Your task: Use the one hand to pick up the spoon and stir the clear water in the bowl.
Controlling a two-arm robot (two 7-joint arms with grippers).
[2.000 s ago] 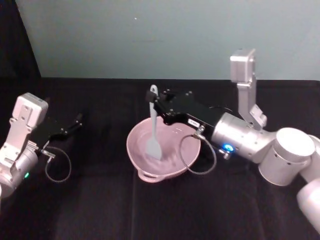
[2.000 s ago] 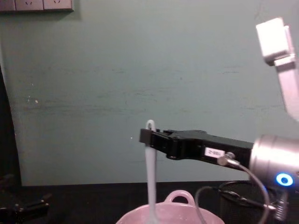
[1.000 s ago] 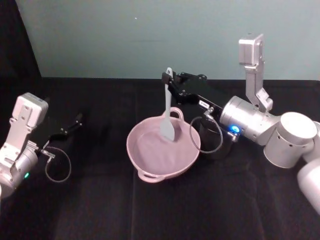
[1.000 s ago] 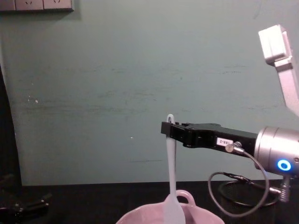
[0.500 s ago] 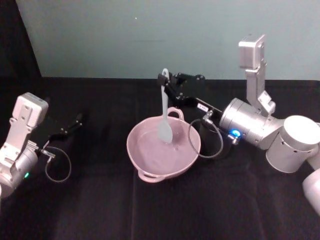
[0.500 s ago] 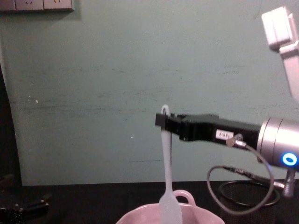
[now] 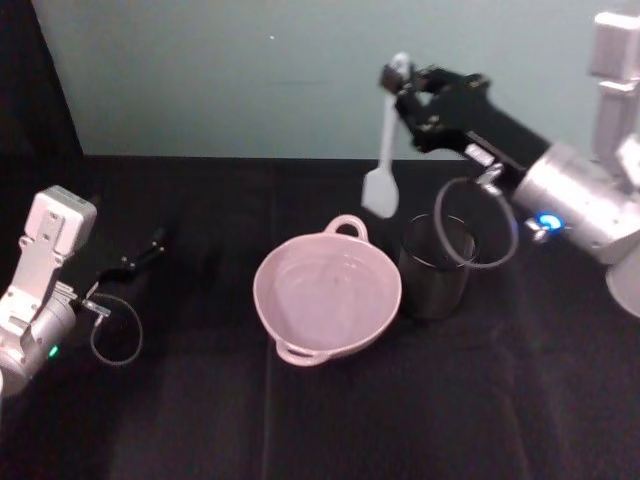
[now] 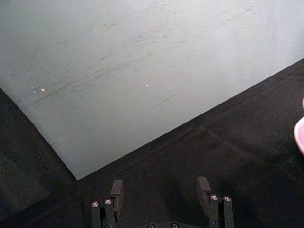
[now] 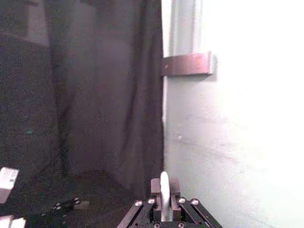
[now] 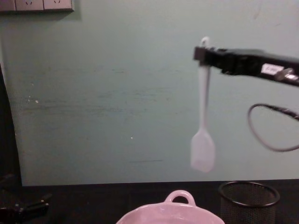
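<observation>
- While pinched at its looped end by the right gripper (image 7: 400, 88), the spoon (image 7: 382, 155) is hung straight below it, well above the bowl (image 7: 264, 305)
- The left gripper (image 8: 160, 188) is seen spread, far off leftward

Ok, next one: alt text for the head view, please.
The right end effector holds the white spoon upright by its handle top, hanging in the air clear of the pink bowl, which stands beside a black mesh cup. The left end effector rests idle at the left of the black table.
</observation>
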